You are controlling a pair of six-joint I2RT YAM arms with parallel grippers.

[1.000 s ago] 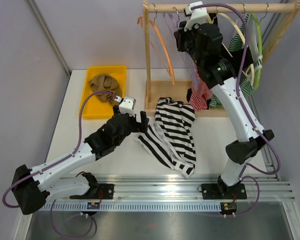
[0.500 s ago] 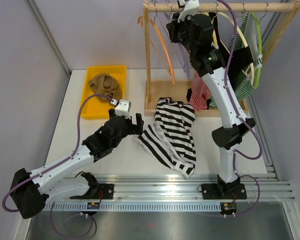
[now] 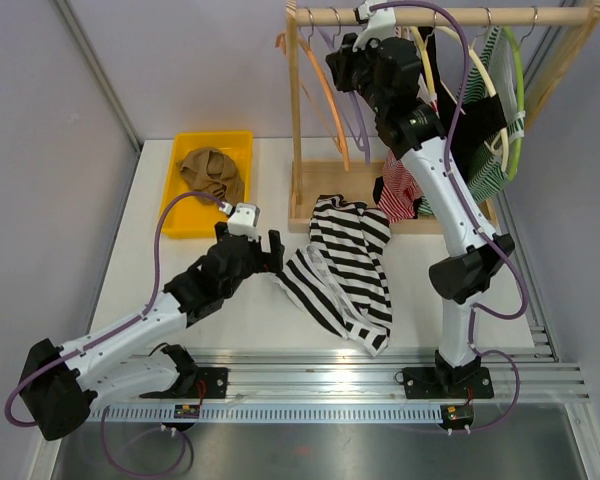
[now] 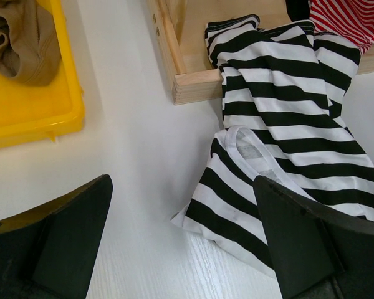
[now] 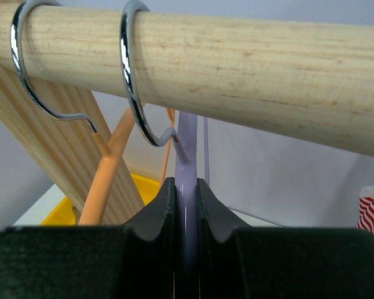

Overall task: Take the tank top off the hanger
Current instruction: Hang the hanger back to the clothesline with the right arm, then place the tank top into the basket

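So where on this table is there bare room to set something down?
Bare white table shows in the strip between the yellow bin and the wooden rack base, and in front of the bin beside the left arm. Crowded: the middle, under the striped top, and the rack's right end, packed with hangers and hanging clothes.

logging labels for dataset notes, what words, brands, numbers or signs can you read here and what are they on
No readable text in any view.
Too small to read, if printed at all: the white tag on the green hanger.
Markings too small to read: the small boards at the arm bases.
No print visible: the striped top, yellow bin, wooden rail, lilac hanger.
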